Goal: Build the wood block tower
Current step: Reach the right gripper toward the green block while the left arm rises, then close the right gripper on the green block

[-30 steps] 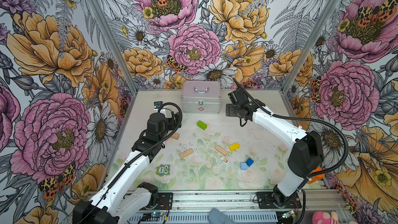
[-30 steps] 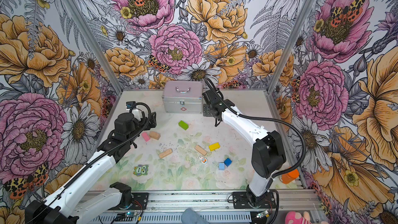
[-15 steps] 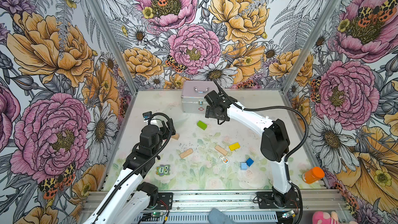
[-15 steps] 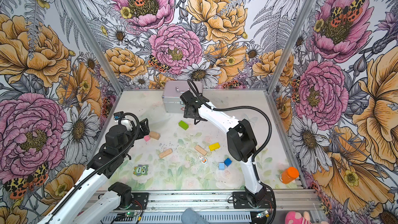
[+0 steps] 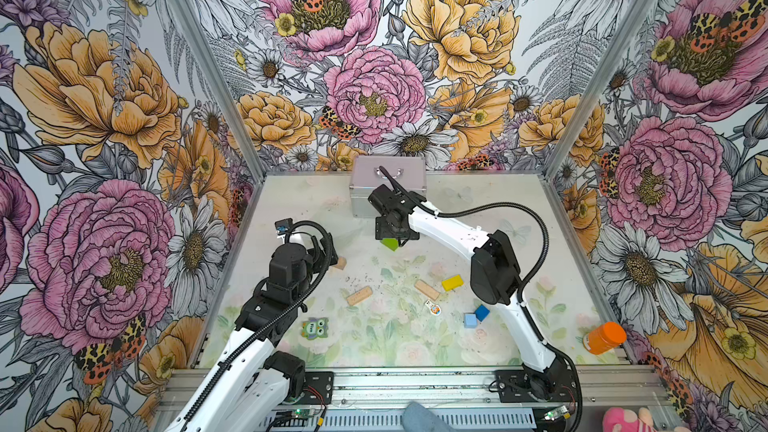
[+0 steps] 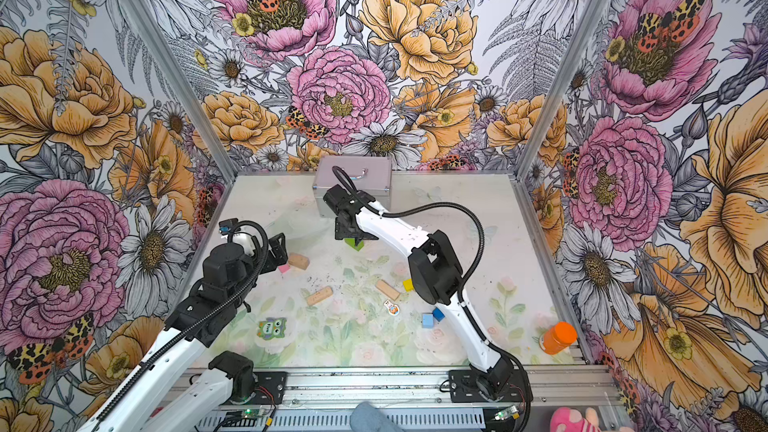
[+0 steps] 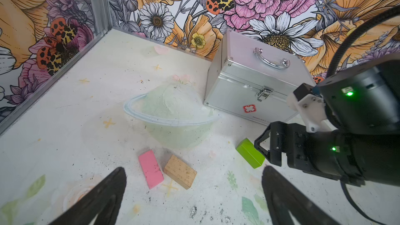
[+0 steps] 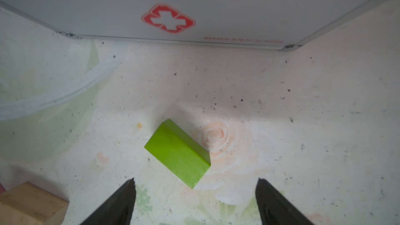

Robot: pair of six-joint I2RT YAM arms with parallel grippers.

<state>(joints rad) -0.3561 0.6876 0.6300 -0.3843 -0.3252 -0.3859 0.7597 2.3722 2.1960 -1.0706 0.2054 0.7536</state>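
Loose wood blocks lie flat on the mat, and no tower shows in any view. My right gripper (image 8: 194, 180) hangs open just above the green block (image 8: 177, 155), which lies slanted ahead of its fingertips; in a top view the gripper (image 5: 392, 238) covers most of this block (image 5: 390, 245). My left gripper (image 7: 193, 168) is open and empty, well above the pink block (image 7: 150, 168) and a tan block (image 7: 179, 170) lying side by side. Farther front lie two tan blocks (image 5: 359, 296) (image 5: 427, 289), a yellow block (image 5: 452, 283), a dark blue cube (image 5: 482, 312) and a light blue cube (image 5: 470, 320).
A silver metal case (image 5: 388, 184) stands at the back, close behind my right gripper. An owl figure (image 5: 314, 328) and a small cartoon figure (image 5: 433, 307) lie near the front. An orange bottle (image 5: 604, 337) lies at the front right corner. Flowered walls close in three sides.
My right gripper swung left from beside the case and came forward and down over the green block. My left arm drew back a little toward the front left.
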